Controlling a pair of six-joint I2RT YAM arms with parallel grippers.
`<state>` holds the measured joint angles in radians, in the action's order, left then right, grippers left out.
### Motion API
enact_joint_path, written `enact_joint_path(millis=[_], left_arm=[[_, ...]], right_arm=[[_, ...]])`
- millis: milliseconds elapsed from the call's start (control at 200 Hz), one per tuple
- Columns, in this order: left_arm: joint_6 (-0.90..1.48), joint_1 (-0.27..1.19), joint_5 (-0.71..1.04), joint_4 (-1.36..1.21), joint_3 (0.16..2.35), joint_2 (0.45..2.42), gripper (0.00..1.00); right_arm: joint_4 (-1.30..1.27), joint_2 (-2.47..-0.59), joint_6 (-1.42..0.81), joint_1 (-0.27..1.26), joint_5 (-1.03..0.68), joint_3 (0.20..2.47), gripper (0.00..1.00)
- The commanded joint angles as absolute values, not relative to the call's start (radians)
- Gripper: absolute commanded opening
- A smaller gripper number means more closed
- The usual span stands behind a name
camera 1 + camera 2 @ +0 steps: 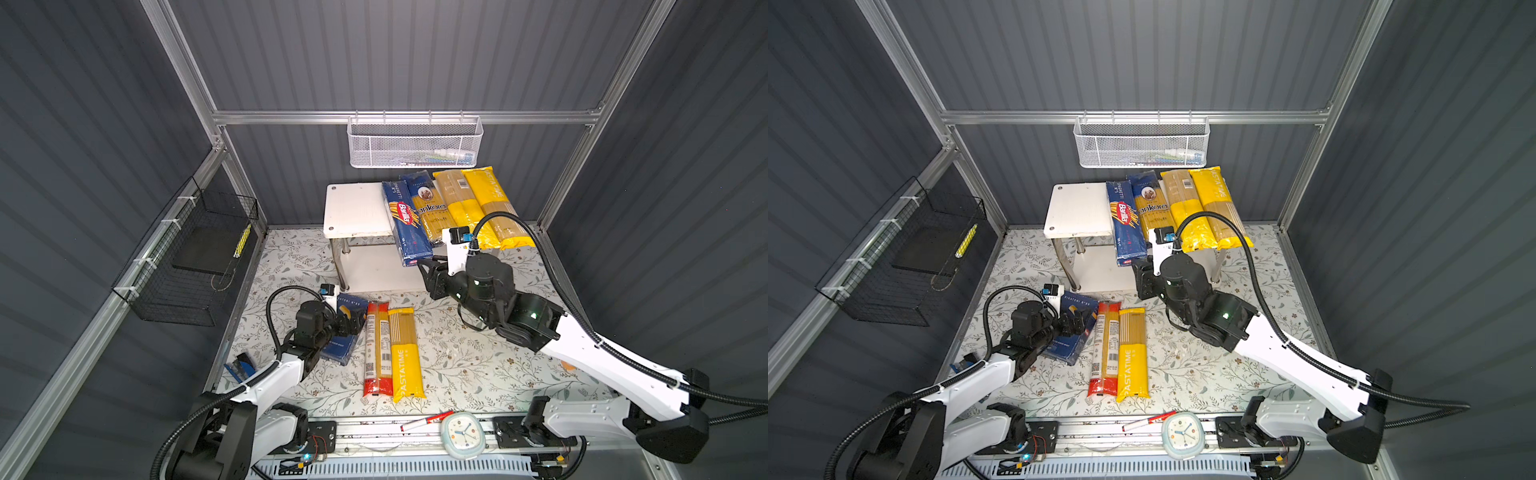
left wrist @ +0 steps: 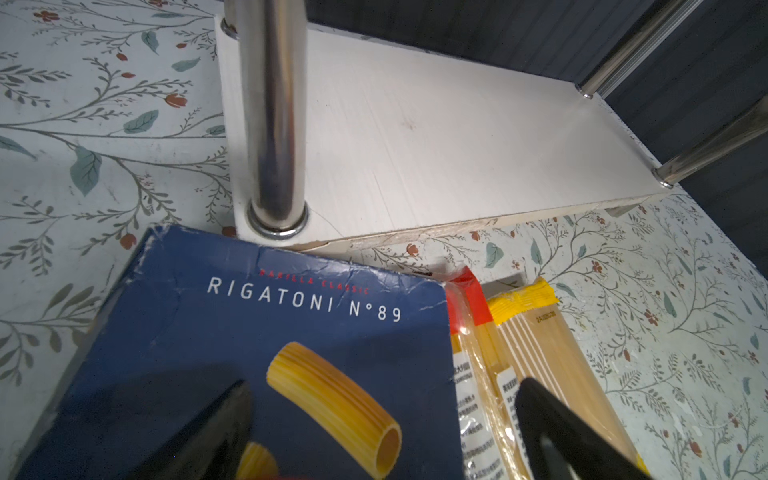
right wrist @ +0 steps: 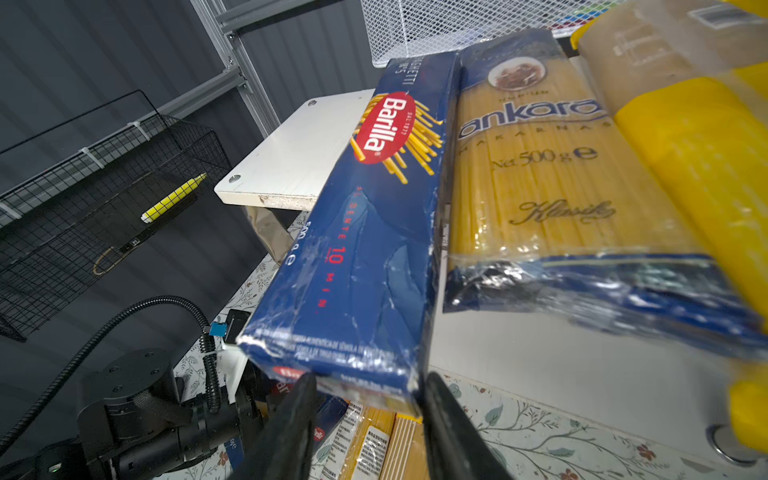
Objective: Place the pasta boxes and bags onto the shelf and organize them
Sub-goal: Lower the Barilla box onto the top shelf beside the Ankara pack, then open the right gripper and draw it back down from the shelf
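The shelf (image 1: 357,208) carries the spaghetti box (image 1: 405,224) on its top board, overhanging the shelf's front edge. The rigatoni box (image 2: 249,332) lies on the table (image 1: 457,361) before the shelf. The right pincer (image 3: 369,378) is at the overhanging end; best slid straight back, level. The left pincer (image 2: 382,382) hovers spread over the rigatoni box.

I count, in a top view, two pasta boxes — spaghetti carton (image 1: 406,224), rigatoni carton (image 1: 340,351) — and five bags: one ankara bag (image 1: 430,212), one red-ended bag (image 1: 377,349), three PASTATIME bags (image 1: 459,203) (image 1: 496,208) (image 1: 407,361). One shelf (image 1: 357,208), two tiers. Two baskets: white mesh basket (image 1: 415,143), black wire basket (image 1: 187,266). One clock (image 1: 462,434).
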<state>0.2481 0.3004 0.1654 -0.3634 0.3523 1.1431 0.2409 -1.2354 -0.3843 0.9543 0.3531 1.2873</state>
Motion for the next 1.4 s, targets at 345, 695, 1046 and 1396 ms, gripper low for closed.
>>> enact_joint_path(millis=[345, 695, 1046, 1396], left_arm=[[0.246, 0.302, 0.15, -0.374, 0.342, 1.076, 1.0], [0.247, 0.302, 0.138, -0.394, 0.295, 0.96, 1.0], [0.244, 0.302, 0.095, -0.352, 0.278, 0.862, 1.0], [0.24, 0.302, 0.085, -0.343, 0.266, 0.82, 0.99]], right_arm=[[0.206, -1.346, -0.421, 0.894, 0.277, 1.372, 0.44], [0.097, -1.252, -0.313, 0.945, 0.181, 1.275, 0.56], [0.083, -1.282, -0.182, 1.072, 0.17, 1.311, 0.79], [0.12, -1.308, -0.246, 1.105, 0.061, 1.283, 0.99]])
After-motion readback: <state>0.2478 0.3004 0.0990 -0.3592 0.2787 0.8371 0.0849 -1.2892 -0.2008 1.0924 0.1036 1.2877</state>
